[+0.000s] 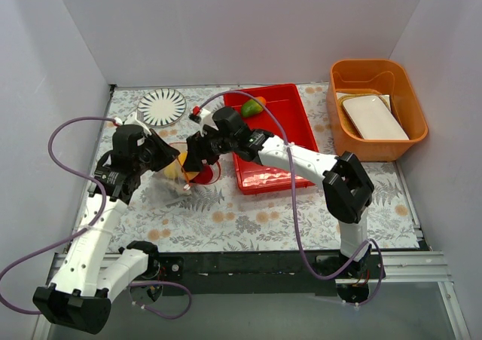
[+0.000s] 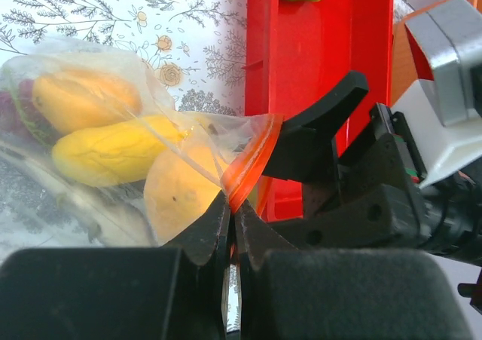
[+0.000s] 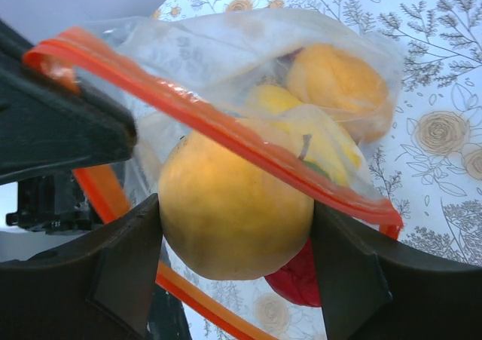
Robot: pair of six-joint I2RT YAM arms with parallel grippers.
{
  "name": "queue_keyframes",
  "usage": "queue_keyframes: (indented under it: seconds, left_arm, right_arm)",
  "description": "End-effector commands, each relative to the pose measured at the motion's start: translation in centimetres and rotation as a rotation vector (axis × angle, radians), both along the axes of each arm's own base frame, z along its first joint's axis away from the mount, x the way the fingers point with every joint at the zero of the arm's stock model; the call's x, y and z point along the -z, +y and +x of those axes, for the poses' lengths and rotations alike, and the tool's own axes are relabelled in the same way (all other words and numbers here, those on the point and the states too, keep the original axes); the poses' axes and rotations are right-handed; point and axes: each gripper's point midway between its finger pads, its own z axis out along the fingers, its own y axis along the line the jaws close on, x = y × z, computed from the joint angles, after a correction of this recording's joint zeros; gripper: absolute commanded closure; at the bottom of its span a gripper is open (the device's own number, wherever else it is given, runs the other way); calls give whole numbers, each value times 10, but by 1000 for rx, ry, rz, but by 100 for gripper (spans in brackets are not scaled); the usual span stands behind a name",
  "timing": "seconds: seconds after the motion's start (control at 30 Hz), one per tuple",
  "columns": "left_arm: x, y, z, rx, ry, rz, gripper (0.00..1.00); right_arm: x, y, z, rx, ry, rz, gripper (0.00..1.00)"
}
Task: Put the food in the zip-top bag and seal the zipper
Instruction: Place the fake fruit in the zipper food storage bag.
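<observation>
Closest in, a round orange-yellow fruit (image 3: 233, 212) is pinched between the two fingers of the right claw (image 3: 235, 231). It is right at the mouth of the zip-top bag (image 3: 226, 46), which is held up above the worktop (image 1: 248, 219) just left of the red tray (image 1: 294, 114). One run of the zipper (image 3: 226, 129) crosses over the fruit and the other passes under it, so from where I stand it looks only part-way in. Other yellow fruits lie deeper in the bag. The left claw (image 2: 232, 219) is pressed together on the strip at one end of the mouth, holding it up.

The worry is the release. If the right claw lets go here, the fruit could roll back out over the lower lip, since the film is floppy and the bag looks crowded. Pushing deeper risks the fingers snagging the strip or dragging the bag out of the left claw's thin pinch, and then the mouth would sag shut. The two claws are also very close and could knock together. A green-red mango (image 1: 252, 108) waits at the tray's far end, so room inside may run short before sealing.
</observation>
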Motion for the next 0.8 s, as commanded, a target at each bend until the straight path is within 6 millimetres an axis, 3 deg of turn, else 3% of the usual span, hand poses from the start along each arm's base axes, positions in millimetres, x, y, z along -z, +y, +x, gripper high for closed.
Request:
queue_keyframes:
  seconds: [0.0, 0.13, 0.17, 0.33, 0.4, 0.47, 0.5, 0.63, 0.67, 0.77]
  left_arm:
    - [-47, 2, 1, -4, -126, -22, 100]
    - [-52, 4, -1, -12, -133, -19, 100]
    - [-52, 3, -1, -10, -133, -19, 100]
    - [-54, 4, 0, -20, -140, -23, 100]
    - [-56, 6, -1, -27, -147, -24, 100]
    - [-59, 8, 0, -46, -156, -24, 100]
    - [-60, 10, 0, -52, -162, -24, 100]
    - [-59, 13, 1, -71, -156, -18, 100]
    - [-60, 12, 1, -73, -156, -22, 100]
    - [-58, 18, 2, -108, -156, -8, 100]
  right_arm:
    - [-43, 16, 22, 72, -103, 87, 42]
    - [-50, 26, 29, 67, -120, 109, 41]
    - [-51, 29, 23, 23, -107, 117, 38]
    - [-29, 40, 8, -104, -25, 66, 32]
    - [-20, 35, 2, -133, -21, 36, 25]
    - [-9, 28, 0, -131, -22, 6, 8]
    - [-18, 25, 0, -133, -58, 20, 2]
    - [-36, 11, 7, -88, -127, 21, 2]
    - [-51, 6, 9, -64, -156, 42, 2]
    - [-72, -5, 14, -28, -191, 85, 2]
